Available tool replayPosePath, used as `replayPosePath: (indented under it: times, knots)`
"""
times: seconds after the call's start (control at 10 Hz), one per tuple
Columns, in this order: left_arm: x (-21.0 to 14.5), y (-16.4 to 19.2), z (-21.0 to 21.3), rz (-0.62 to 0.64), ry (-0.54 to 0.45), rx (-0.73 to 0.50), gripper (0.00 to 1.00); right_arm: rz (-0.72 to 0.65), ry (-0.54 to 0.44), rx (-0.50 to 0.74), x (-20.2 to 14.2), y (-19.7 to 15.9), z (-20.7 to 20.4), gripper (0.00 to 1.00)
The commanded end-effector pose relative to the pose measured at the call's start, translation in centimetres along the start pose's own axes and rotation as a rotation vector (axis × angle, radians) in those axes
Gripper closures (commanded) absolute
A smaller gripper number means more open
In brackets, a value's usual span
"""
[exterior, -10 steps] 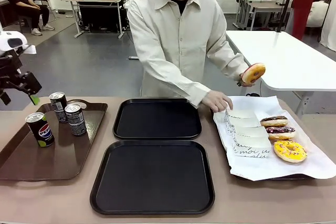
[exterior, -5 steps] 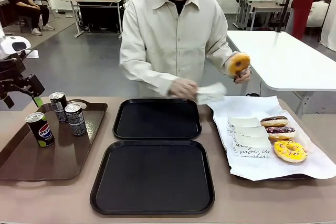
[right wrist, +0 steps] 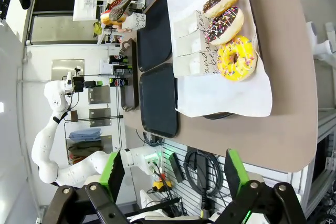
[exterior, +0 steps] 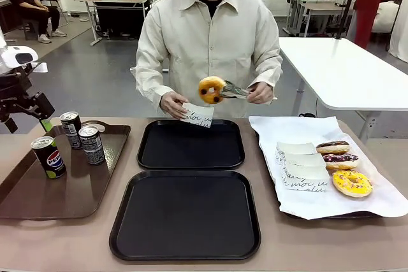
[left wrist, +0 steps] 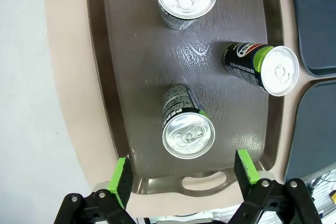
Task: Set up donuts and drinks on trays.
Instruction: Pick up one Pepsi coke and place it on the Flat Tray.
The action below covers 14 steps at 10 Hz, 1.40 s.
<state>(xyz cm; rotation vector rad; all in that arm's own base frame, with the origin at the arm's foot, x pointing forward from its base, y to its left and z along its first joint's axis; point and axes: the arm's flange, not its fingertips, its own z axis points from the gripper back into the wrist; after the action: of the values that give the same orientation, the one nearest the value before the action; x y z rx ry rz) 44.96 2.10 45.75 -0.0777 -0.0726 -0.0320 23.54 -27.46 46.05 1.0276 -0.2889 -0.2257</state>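
Across the table, the person holds a golden, red-iced donut (exterior: 211, 90) in tongs above the far black tray (exterior: 190, 144), with a white printed paper box (exterior: 197, 114) in the other hand. The near black tray (exterior: 185, 214) is bare. Three more donuts, two chocolate (exterior: 333, 147) and one yellow (exterior: 352, 183), lie beside flat paper boxes (exterior: 299, 165). Three drinks (exterior: 49, 156) stand at the left. My left gripper (left wrist: 182, 174) hangs open above the nearest can (left wrist: 187, 129). My right gripper (right wrist: 173, 174) is open off the table's right end, with nothing between its fingers.
The cans stand on a glossy brown handled tray (exterior: 38, 199). The loose donuts lie on a white-paper-lined tray (exterior: 376, 205) at the right. A white table (exterior: 357, 74) stands behind the person's side.
The person picked a paper box off the stack and carried the tonged donut from the right to over the far black tray. My left arm barely moved.
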Motion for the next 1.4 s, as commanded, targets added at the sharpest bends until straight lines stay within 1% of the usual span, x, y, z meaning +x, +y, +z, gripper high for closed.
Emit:
replayPosePath:
  times: [0.0,0.2,0.3,0.5,0.7,0.9,1.3]
  knots:
    - [0.0,-0.7,-1.2,-0.028,-0.053,0.042,0.00,0.005,-0.008,0.022,0.0,-0.1,0.1,0.00]
    - [0.1,-1.6,-2.6,-0.007,-0.057,0.064,0.00,0.005,-0.008,0.022,0.0,-0.1,0.1,0.00]
    - [0.2,-1.9,-3.2,0.004,-0.076,0.074,0.00,0.005,-0.008,0.022,0.0,-0.1,0.1,0.00]
    - [0.1,-2.2,-4.6,0.030,-0.096,0.121,0.00,0.005,-0.008,0.022,0.0,-0.1,0.1,0.00]
    - [0.1,-1.6,-5.4,0.087,-0.099,0.095,0.00,0.005,-0.008,0.022,0.0,-0.1,0.1,0.00]
    - [0.1,-1.2,-6.5,0.126,-0.072,0.080,0.00,0.005,-0.008,0.022,0.0,-0.1,0.1,0.00]
    - [-0.3,-1.6,-7.9,0.117,-0.028,0.068,0.00,0.005,-0.008,0.022,0.0,-0.1,0.1,0.00]
